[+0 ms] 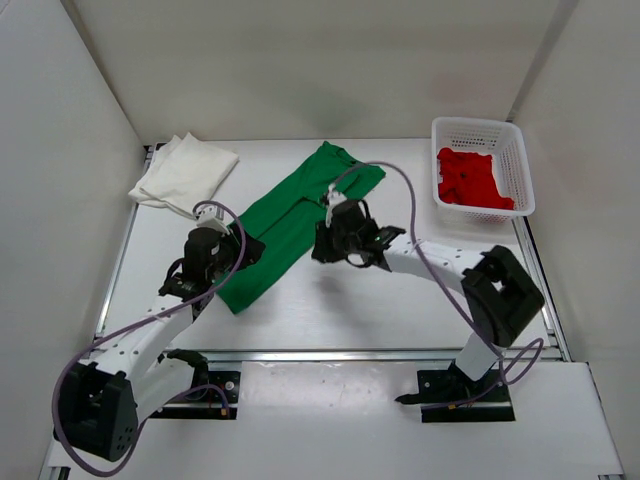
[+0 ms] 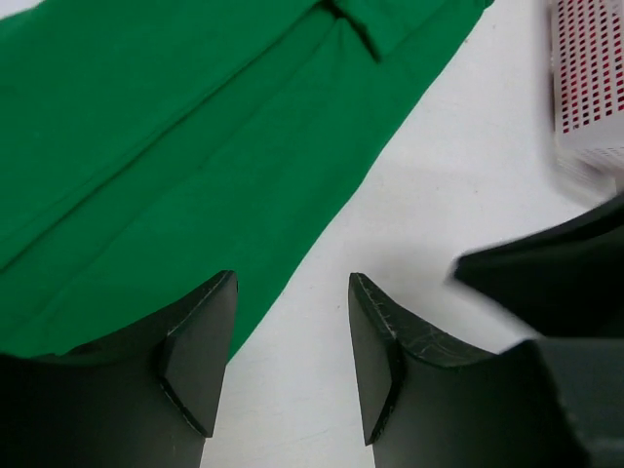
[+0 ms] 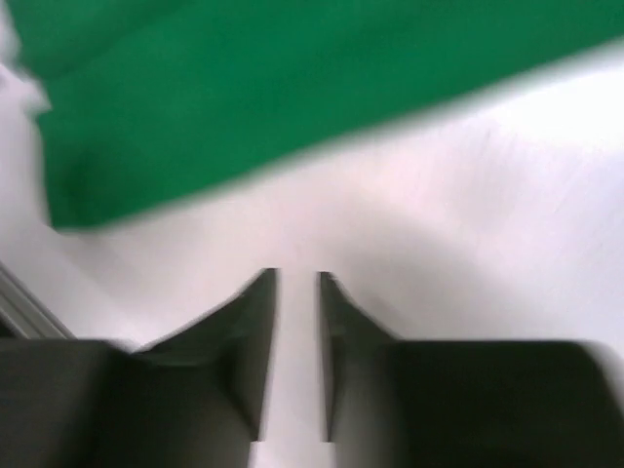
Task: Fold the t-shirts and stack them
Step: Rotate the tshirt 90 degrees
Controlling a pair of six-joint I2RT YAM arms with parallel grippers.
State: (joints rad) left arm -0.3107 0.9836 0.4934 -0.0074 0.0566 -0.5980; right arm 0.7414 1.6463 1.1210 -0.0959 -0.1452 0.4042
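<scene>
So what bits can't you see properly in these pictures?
- Top view: the left arm covers part of the green t-shirt.
- Top view: the basket wall hides part of the red t-shirt.
- Right wrist view: everything is blurred.
- Left wrist view: the right edge cuts off the basket.

Place: looking like a robotics lab test cell.
Enclosure: plain white panels (image 1: 60, 150) are boxing in the worktop (image 1: 330, 315) at the left, back and right of the frame.
Frame: aluminium rails (image 1: 330, 353) are edging the worktop.
Machines: a cabled left arm (image 1: 150, 335) and right arm (image 1: 440, 262) are standing bolted to black base plates (image 1: 210, 385) along the bottom.
Props: a green t-shirt (image 1: 290, 220) is lying mid-frame, and a white lattice basket (image 1: 480, 124) is sitting at upper right.
</scene>
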